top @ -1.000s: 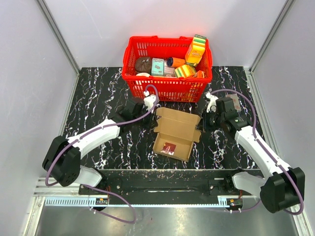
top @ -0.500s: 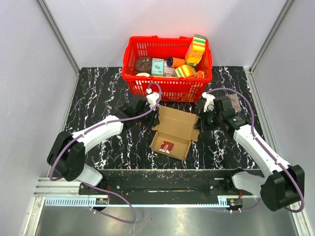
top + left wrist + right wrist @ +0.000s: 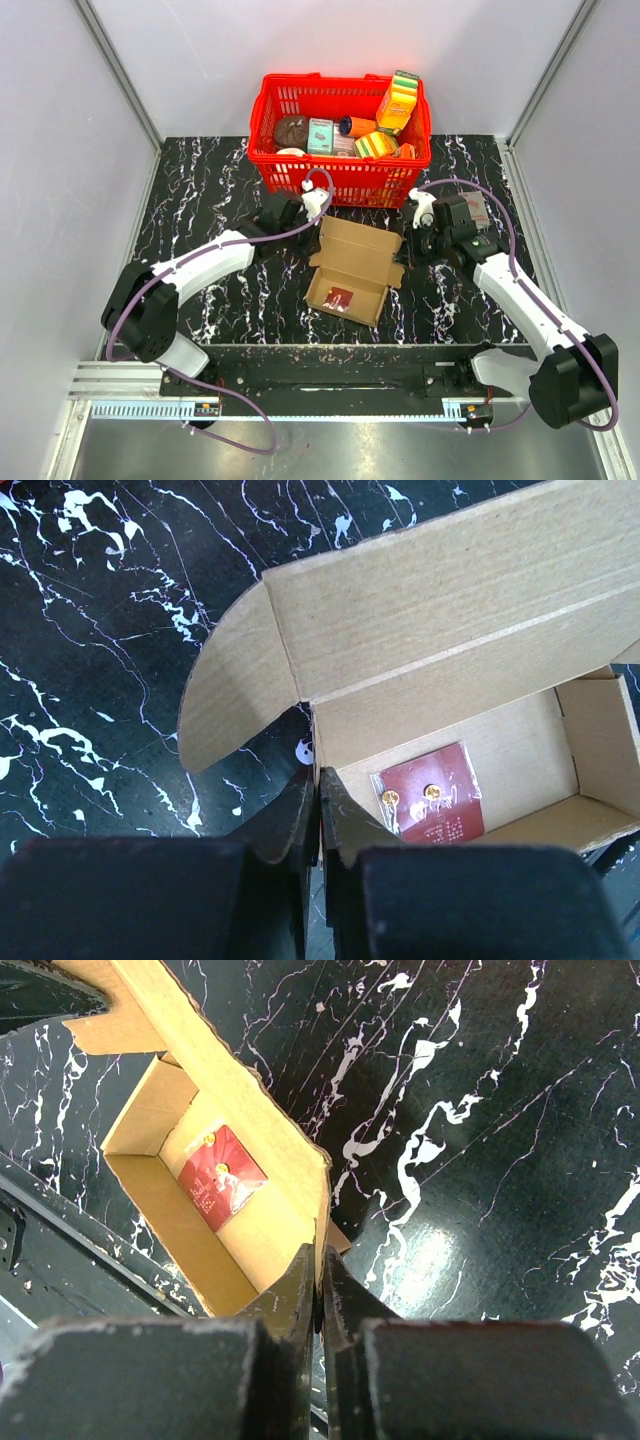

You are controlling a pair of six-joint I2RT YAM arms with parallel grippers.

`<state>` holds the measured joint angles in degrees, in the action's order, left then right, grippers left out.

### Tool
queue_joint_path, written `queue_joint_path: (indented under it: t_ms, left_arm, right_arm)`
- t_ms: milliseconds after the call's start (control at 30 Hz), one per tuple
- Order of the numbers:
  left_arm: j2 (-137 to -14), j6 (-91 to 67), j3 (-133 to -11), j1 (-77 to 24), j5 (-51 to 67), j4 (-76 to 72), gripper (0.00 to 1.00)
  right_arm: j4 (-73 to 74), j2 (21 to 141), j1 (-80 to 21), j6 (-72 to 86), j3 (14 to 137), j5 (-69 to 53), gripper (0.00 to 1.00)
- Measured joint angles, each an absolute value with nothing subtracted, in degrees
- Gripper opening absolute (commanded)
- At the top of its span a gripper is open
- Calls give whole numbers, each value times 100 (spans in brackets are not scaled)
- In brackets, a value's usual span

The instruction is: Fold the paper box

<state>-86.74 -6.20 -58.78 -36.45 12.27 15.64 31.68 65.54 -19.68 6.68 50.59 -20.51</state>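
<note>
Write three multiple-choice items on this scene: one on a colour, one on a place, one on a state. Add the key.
1. What colour is the basket?
A. blue
B. red
C. green

2. Where does the red packet lie?
A. in the paper box
B. in the basket
C. under the basket

3. How is the paper box's lid?
A. folded shut
B. torn off
C. open

Key:
1 B, its mesh walls are red.
2 A, the left wrist view shows the packet on the box floor.
3 C, the lid lies back and the inside shows.
</note>
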Motion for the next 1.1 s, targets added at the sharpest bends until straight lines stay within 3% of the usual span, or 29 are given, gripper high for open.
queue_joint_path:
  t_ms: [133, 367, 533, 700, 1100]
  left_arm:
    - [-8635, -650, -5859, -3642, 1205, 1575, 0]
    - [-8187, -934, -5658, -3645, 1026, 1588, 0]
    - [-7876, -1050, -5540, -3645, 871, 1603, 0]
    - [-7795, -1100, -5468, -3645, 773, 1599, 0]
    - [-7791, -1219, -5371, -3664, 672, 1577, 0]
  right_arm:
    - [3164, 6576, -2001, 674, 5059, -2032, 8]
    - [3271, 6879, -2167, 716, 5391, -1850, 30]
    - [3310, 6976, -2191, 707, 5489, -1852, 32]
    - [3312, 7024, -2198, 714, 5472, -1848, 26]
    - [3175, 7013, -2215, 847, 5269, -1848, 0]
